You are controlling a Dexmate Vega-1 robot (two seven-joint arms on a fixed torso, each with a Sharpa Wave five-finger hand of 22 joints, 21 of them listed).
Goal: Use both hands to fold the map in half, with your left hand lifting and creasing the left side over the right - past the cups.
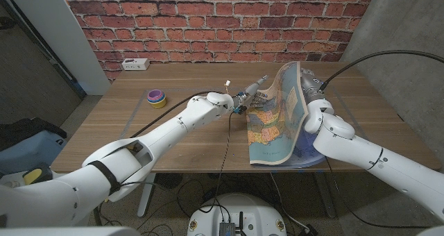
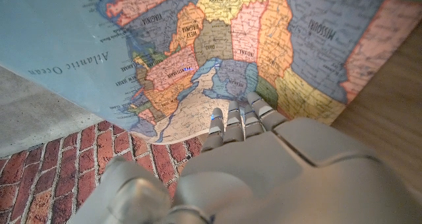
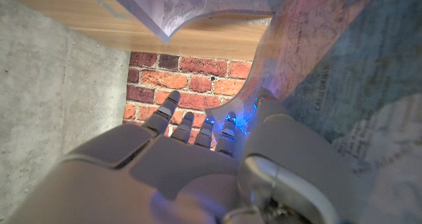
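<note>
I see the colourful map (image 1: 272,121), right of the stacked cups (image 1: 157,97), half raised: its right side stands curled upright, its lower part lying flat.

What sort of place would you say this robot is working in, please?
Probably an indoor lab or workshop set up for robot trials: a wooden table stands against a bare brick wall and concrete wall, cables trail over the tabletop, and a white power strip lies at its far edge.

A red brick wall (image 1: 222,21) runs behind the brown wooden table (image 1: 180,125) at twelve o'clock. Grey concrete wall (image 1: 409,35) stands at two o'clock; a pale grey panel (image 1: 69,35) leans at ten.
</note>
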